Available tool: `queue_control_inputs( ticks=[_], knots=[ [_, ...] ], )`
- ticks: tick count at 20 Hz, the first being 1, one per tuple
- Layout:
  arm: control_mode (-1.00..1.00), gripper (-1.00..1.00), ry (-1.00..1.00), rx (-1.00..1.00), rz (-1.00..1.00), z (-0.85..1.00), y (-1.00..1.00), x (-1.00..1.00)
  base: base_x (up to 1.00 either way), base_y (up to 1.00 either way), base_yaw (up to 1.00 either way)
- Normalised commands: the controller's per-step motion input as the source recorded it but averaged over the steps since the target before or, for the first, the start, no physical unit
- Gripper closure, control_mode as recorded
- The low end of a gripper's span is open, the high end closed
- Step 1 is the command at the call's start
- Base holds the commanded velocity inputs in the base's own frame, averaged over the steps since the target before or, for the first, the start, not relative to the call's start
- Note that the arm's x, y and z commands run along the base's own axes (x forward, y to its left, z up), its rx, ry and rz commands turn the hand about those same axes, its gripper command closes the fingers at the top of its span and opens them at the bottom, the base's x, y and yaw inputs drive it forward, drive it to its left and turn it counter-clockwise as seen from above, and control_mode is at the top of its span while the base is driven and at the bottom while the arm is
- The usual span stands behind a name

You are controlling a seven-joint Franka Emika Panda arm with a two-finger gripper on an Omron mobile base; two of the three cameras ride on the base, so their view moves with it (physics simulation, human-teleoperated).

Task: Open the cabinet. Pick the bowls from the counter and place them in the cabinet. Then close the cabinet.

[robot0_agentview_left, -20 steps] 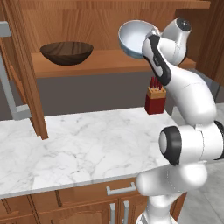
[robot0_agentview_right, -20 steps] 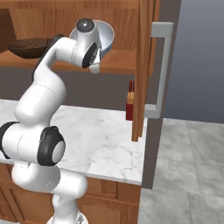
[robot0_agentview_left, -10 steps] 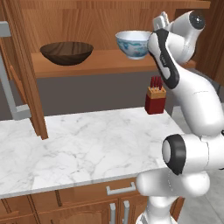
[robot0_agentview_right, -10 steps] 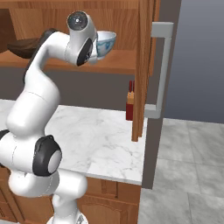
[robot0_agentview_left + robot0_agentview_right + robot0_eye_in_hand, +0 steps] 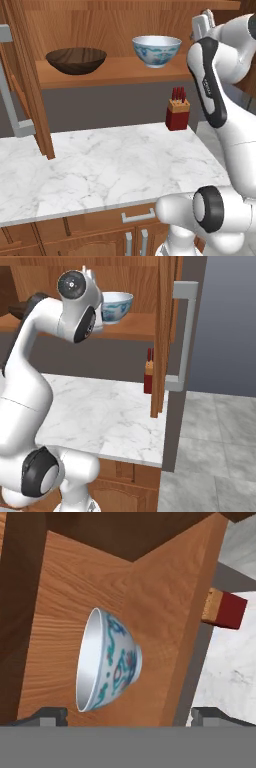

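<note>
both bowls, the wooden bowl (image 5: 76, 59) and the white bowl (image 5: 156, 50), stand inside the open cabinet (image 5: 130, 75). the hand (image 5: 129, 716) is apart, holding nothing. only closing the doors is left.

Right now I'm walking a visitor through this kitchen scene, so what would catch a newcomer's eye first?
Probably the white bowl with its blue pattern, upright on the open cabinet's shelf, with the dark wooden bowl to its left on the same shelf. Next, the big white arm, its open end effector pulled back from the white bowl, and the red knife block on the marble counter.
</note>
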Motion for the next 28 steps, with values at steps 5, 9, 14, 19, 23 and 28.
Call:
queue_control_inputs(
  ticks=[5,9,14,19,23,28],
  knots=[
    [-1.00,-1.00,-0.01,0.00,0.00,0.21,-0.04,-1.00,0.00,0.00,0.00],
    [-1.00,-1.00,-0.01,0.00,0.00,0.16,-0.07,-1.00,0.00,0.00,0.00],
    [-1.00,-1.00,-0.03,-0.01,0.00,-0.01,0.06,-0.82,0.00,0.00,0.00],
    [-1.00,-1.00,-0.09,-0.01,0.00,0.00,0.03,-0.48,0.00,0.00,0.00],
    [-1.00,-1.00,-0.10,0.00,0.00,0.00,0.00,-0.63,0.00,0.00,0.00],
    [-1.00,-1.00,-0.13,0.00,0.00,0.00,0.00,-0.82,0.00,0.00,0.00]
  ],
)
